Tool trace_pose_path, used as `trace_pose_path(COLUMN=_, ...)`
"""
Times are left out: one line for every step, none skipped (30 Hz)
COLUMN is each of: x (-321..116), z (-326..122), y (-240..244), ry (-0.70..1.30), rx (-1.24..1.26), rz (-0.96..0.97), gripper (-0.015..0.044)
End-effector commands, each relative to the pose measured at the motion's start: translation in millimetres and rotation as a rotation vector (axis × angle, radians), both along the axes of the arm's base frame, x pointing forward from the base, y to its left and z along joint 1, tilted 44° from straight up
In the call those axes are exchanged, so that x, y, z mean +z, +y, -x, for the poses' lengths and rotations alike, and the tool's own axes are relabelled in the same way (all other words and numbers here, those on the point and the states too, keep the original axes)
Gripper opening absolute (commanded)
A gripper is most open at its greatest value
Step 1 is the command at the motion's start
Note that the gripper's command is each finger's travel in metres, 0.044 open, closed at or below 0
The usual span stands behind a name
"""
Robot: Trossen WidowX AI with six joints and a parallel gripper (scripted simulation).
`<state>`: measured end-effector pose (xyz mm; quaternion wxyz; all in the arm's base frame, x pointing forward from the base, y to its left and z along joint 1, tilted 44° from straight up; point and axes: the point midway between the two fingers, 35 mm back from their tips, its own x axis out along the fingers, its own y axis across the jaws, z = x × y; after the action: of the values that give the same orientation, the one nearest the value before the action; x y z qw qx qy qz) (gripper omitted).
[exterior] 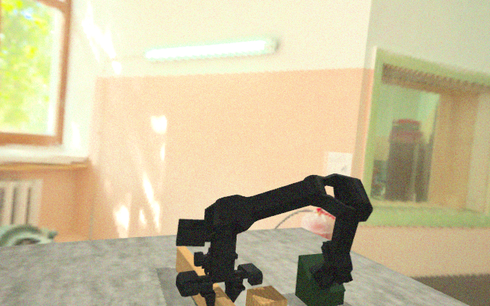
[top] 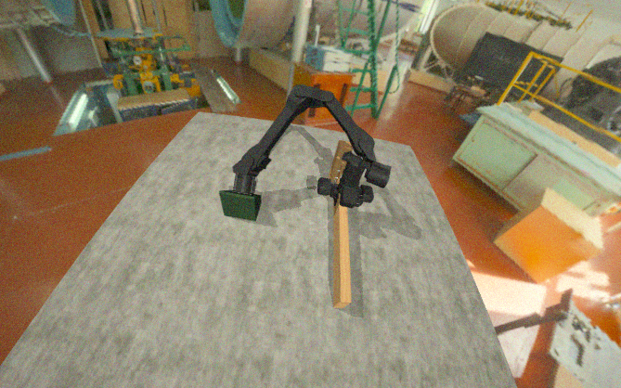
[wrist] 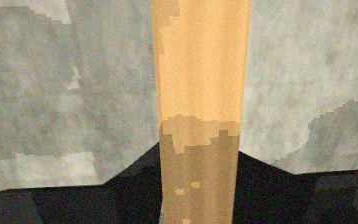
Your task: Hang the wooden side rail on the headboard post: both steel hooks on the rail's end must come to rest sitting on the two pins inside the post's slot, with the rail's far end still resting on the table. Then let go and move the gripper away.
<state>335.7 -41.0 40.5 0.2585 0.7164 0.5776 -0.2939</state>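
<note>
Between the fingertips of the black gripper [top: 342, 193] [exterior: 222, 287], clamped firm, runs the wooden rail [top: 342, 255] [exterior: 186, 262] [wrist: 200, 90]: long, straight, square-edged, pale honey with fine lengthwise grain, darker where shadow falls, above the mottled grey table [top: 182, 289] [exterior: 86, 266].

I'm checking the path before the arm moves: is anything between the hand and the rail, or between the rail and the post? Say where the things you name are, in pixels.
Nothing visible separates them: the hand [top: 339, 200] [wrist: 186, 145] grips the rail [top: 342, 255] [exterior: 187, 260] [wrist: 202, 65]. Toward the post, I can't tell; the arm hides that end.
</note>
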Motion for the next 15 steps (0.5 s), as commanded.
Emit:
trace_pose_path(x=4.7, z=-1.8, y=-3.2, ry=-0.008, rx=-0.009, rz=0.009, gripper=0.0000)
trace_pose_path(x=4.9, z=-1.9, y=-3.2, ry=-0.008, rx=-0.009, rz=0.009, gripper=0.0000)
trace_pose_path(x=5.1, z=-2.0, y=-3.2, ry=-0.008, rx=-0.009, rz=0.009, gripper=0.0000)
trace_pose_path(x=5.2, z=-2.1, y=-3.2, ry=-0.008, rx=-0.009, rz=0.009, gripper=0.0000)
trace_pose_path(x=5.4, z=-2.2, y=-3.2, ry=-0.008, rx=-0.009, rz=0.009, gripper=0.0000)
trace_pose_path(x=5.5, z=-2.3, y=-3.2, ry=-0.008, rx=-0.009, rz=0.009, gripper=0.0000)
trace_pose_path(x=5.6, z=-2.4, y=-3.2, ry=-0.008, rx=-0.009, rz=0.009, gripper=0.0000)
trace_pose_path(x=5.7, z=-2.6, y=-3.1, ry=-0.008, rx=-0.009, rz=0.009, gripper=0.0000)
trace_pose_path(x=5.8, z=-2.7, y=-3.0, ry=-0.008, rx=-0.009, rz=0.009, gripper=0.0000)
trace_pose_path(x=5.9, z=-2.8, y=-3.0, ry=-0.008, rx=-0.009, rz=0.009, gripper=0.0000)
trace_pose_path(x=6.0, z=-2.9, y=-2.9, ry=-0.008, rx=-0.009, rz=0.009, gripper=0.0000)
trace_pose_path(x=6.0, z=-3.0, y=-2.8, ry=-0.008, rx=-0.009, rz=0.009, gripper=0.0000)
trace_pose_path(x=6.1, z=-3.2, y=-2.8, ry=-0.008, rx=-0.009, rz=0.009, gripper=0.0000)
trace_pose_path(x=6.2, z=-3.2, y=-2.7, ry=-0.008, rx=-0.009, rz=0.009, gripper=0.0000)
trace_pose_path(x=6.3, z=-3.2, y=-2.6, ry=-0.008, rx=-0.009, rz=0.009, gripper=0.0000)
